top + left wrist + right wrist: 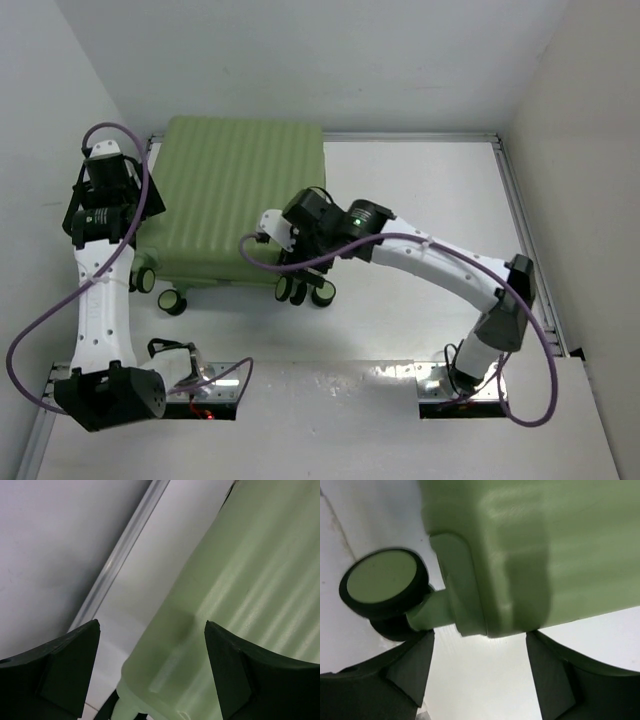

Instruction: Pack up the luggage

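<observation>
Hovering, empty and wide open: my left jaws over the left edge of the closed luggage [235, 195] lying on the desk [420, 200], my right jaws by its near caster wheel [382, 582]. Shell-handling step, I judge; next needs a firm edge grip.

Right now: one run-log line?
luggage closed, flat | left hand open, at its left edge | right hand open, by caster

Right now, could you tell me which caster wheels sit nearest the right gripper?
The wheels at the luggage's right corner, beside the right gripper; the others sit left.
</observation>
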